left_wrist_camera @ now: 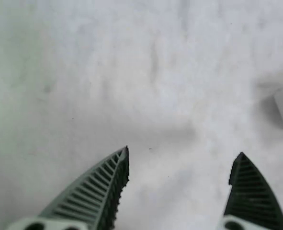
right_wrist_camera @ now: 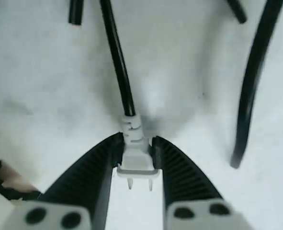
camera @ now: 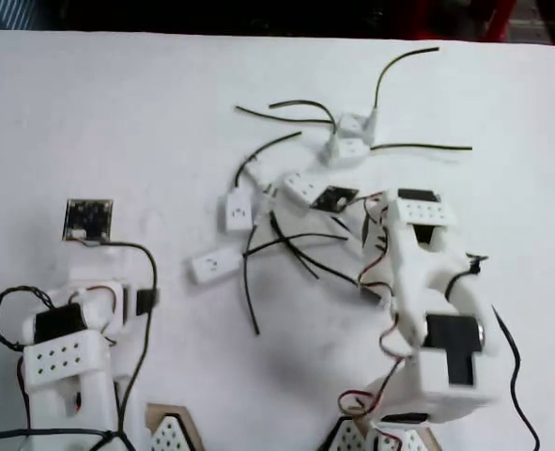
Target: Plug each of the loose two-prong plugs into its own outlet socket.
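The right claw (right_wrist_camera: 136,143) is clamped on a white two-prong plug (right_wrist_camera: 135,165). The prongs point back toward the wrist, and the plug's black cord (right_wrist_camera: 116,62) runs away across the white tabletop (camera: 117,113). The right arm (camera: 427,291) stretches forward, near the scatter of white outlet sockets (camera: 240,209) at mid-table. The left claw (left_wrist_camera: 183,154) hangs spread open over bare tabletop, and the left arm (camera: 63,352) is folded back by the near edge.

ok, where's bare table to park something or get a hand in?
Free: the left half of the table, from the far edge down to the left arm; also the near strip between both arms. Crowded: centre to far right, where sockets and black cords tangle up to the right gripper, shut on its plug.
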Robot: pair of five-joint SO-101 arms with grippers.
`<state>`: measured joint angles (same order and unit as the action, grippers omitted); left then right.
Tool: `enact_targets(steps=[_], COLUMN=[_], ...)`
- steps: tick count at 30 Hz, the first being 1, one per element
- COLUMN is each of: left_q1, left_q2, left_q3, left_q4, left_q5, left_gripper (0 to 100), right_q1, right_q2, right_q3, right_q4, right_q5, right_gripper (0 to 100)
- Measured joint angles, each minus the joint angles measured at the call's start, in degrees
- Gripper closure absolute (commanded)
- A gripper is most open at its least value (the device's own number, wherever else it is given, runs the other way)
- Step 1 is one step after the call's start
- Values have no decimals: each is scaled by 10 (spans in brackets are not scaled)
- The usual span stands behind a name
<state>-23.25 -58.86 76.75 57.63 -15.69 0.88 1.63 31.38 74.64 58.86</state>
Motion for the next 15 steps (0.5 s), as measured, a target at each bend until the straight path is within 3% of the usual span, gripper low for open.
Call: enact_targets(steps=[9, 15], left_q1=[0, 0], left_q2=[0, 0], left_q3=[0, 0], left_q4=[0, 0], left_q5=[0, 0], left_gripper=[669, 669], right_q1=[0, 1], right_q2=[-196, -279], right_q3=[-10, -10], right_q4=[106, 121], right_q5=[1, 1], right_gripper=[981, 981])
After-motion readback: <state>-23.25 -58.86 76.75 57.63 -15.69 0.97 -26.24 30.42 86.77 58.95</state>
